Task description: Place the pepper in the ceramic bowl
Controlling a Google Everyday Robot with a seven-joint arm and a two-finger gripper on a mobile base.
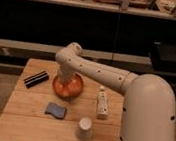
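The pepper cannot be picked out as a separate shape: the inside of the ceramic bowl is a glowing orange patch with a paler spot just under the arm, and whether that patch is the pepper or only the glossy glaze cannot be told, so neither its long axis nor the way its tip points can be read. The claw hangs straight down at the end of the white arm, low over the middle of the bowl and right at or inside its rim; its tips merge with the orange interior, so how far it is spread and whether it has hold of anything cannot be told. The bowl sits on the wooden tabletop, toward the back and a little left of centre. To its left, well apart, lies a dark flat bar-shaped object, set diagonally. In front of the bowl, near it, lies a blue-grey pad. To the right of the bowl lies a white bottle on its side, its length running front to back. Nearer the front edge stands a small white paper cup.
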